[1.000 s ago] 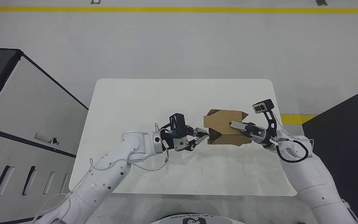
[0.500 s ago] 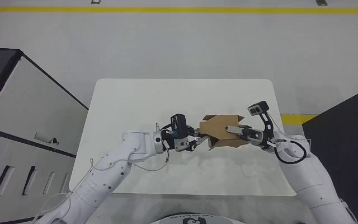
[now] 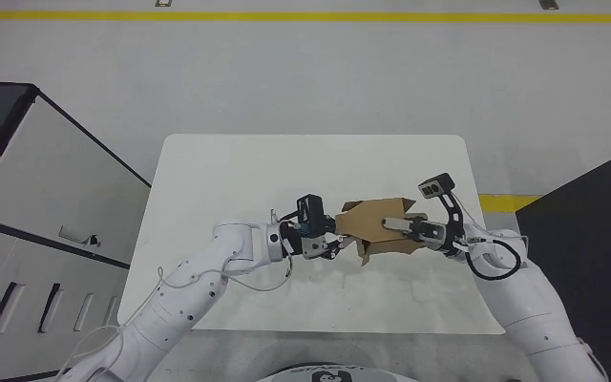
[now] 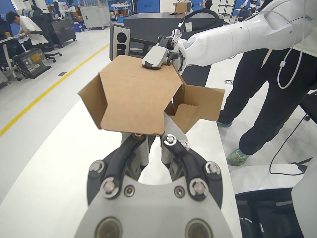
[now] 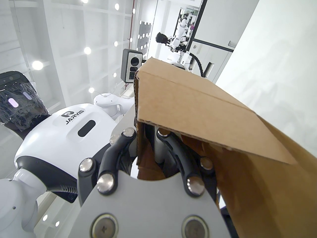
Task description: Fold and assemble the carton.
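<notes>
A brown cardboard carton (image 3: pixel 374 218) is held above the white table (image 3: pixel 239 181) between both arms, tilted, with its flaps spread. My left gripper (image 3: pixel 342 244) is shut on nothing, its fingertips (image 4: pixel 135 137) just under the cardboard. My right gripper (image 3: pixel 389 224) grips the opposite side and is shut on a carton wall (image 5: pixel 198 105), which passes between its fingers (image 5: pixel 128 134). In the left wrist view the right gripper (image 4: pixel 151 65) sits on the carton's far top edge. The carton's inside is mostly hidden.
The table's bare top stretches left of the arms and toward its far edge (image 3: pixel 315 137). A dark cabinet (image 3: pixel 29 143) stands off the table's left side, and a dark block (image 3: pixel 573 220) off its right side.
The carton has shifted left. My right gripper came left with it, and my left gripper closed in on the carton's near flap.
</notes>
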